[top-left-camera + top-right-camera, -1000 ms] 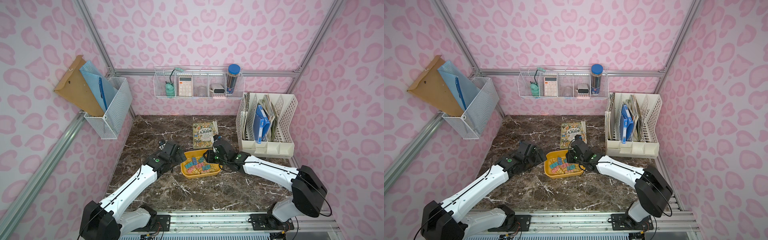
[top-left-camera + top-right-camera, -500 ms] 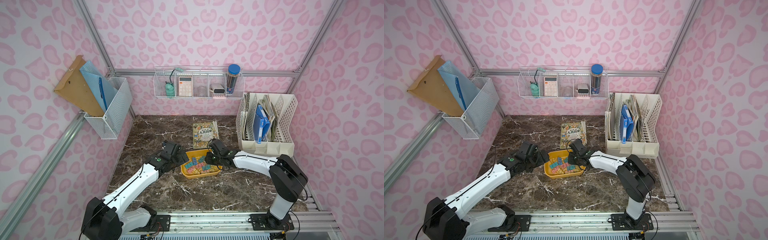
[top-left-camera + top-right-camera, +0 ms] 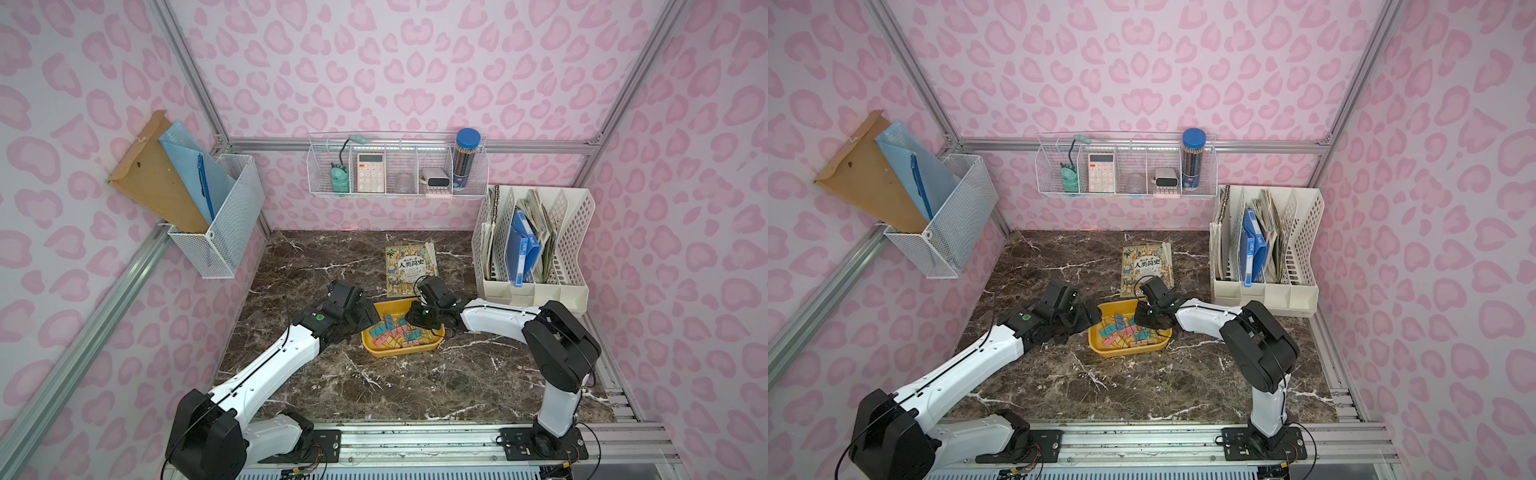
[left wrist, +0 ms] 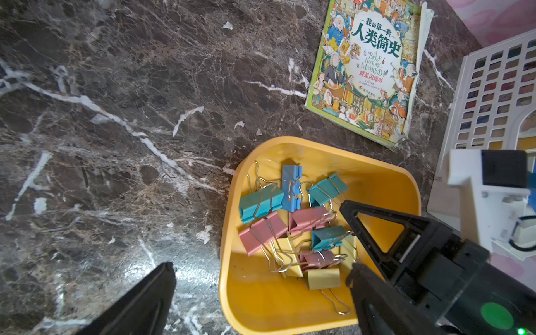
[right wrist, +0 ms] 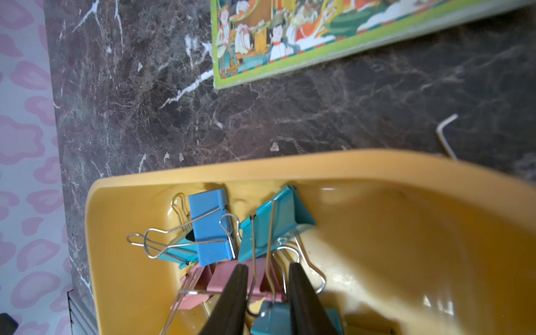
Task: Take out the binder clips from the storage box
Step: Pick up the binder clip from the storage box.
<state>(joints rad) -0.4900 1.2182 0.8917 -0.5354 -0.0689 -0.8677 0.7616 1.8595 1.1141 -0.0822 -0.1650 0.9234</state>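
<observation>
Right gripper (image 5: 268, 290) dipped into the shallow yellow plastic tray (image 5: 261, 168), jaws narrowly apart astride pastel binder clips (image 5: 211, 226); I see none out; left gripper (image 4: 262, 268) gapes empty.

the shallow yellow plastic storage box (image 4: 261, 301) is smooth and glossy, catching highlights. the small pastel binder clips (image 4: 261, 203) have matt painted bodies and thin shiny metal wire handles. the dark brown marble-look tabletop (image 4: 116, 116) is polished, with sheen. the illustrated paper book (image 4: 365, 69) has a semi-gloss cover with frayed edges.
</observation>
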